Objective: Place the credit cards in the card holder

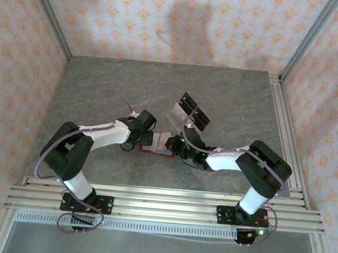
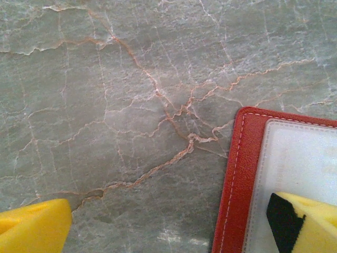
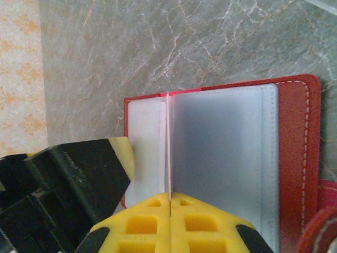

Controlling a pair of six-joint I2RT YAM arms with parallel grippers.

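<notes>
- Progress: early to mid, by my read. The card holder (image 3: 295, 158) lies open on the desk (image 1: 101, 91) between the two arms, red cover down and pale sleeves up. No card is clearly seated yet.
- Right gripper (image 3: 169, 203): jaws clenched on a thin sheet (image 3: 168, 137), pinkish at its top edge. It stands edge-on over the holder's fold.
- I cannot tell whether that sheet is one of the credit cards or a sleeve leaf; edge-on it reads as either.
- Left gripper (image 2: 166, 213): jaws released and spread wide. One pad (image 3: 120, 158) rests on the holder's left inner page and the other hangs over bare desk. It looks like it is pinning the holder flat, not grasping.
- Holder contents: the sleeves are cloudy plastic. The right page looks grey-blue and the left looks white. No card outline is readable through them, so what is inside I cannot tell.
- Clear rack (image 1: 179, 114): just behind the holder, holding black cards (image 1: 195, 112). Likely part of this job.
- Left to do, as I judge it: get the cards into sleeves and let go. If the pinched sheet is a card, it needs to tip into a pocket mouth.
- Risk: the holder could slide or flip shut if the left pad lifts.
</notes>
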